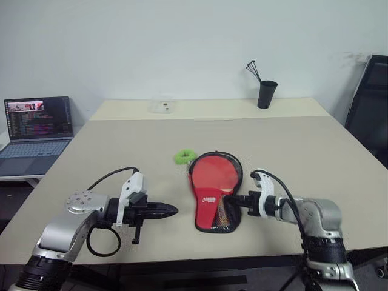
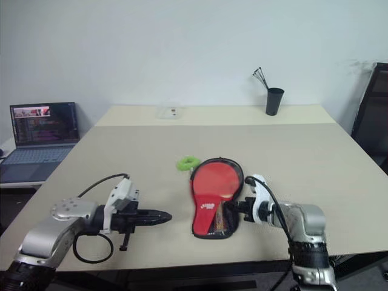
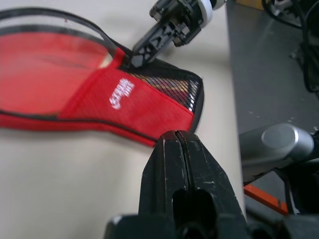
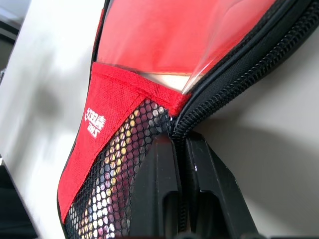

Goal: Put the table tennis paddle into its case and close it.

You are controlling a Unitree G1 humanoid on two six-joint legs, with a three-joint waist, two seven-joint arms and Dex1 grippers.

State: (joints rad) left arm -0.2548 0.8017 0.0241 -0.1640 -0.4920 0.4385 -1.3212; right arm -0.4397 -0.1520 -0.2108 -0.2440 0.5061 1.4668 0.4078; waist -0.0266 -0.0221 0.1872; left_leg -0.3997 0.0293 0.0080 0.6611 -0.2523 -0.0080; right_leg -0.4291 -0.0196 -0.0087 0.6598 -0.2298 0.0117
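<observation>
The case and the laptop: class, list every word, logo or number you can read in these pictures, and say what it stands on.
White logo on the red fabric of the case: lettering is there, reading 红双喜 with DHS beneath.
Laptop screen: lines of text and a small picture, too small to read.
Nothing else carries readable text.

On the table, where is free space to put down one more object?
The table is bare between the case and the black cup, and along its left side toward the laptop. Crowded: near edge, both grippers flanking the case, green ring behind.
</observation>
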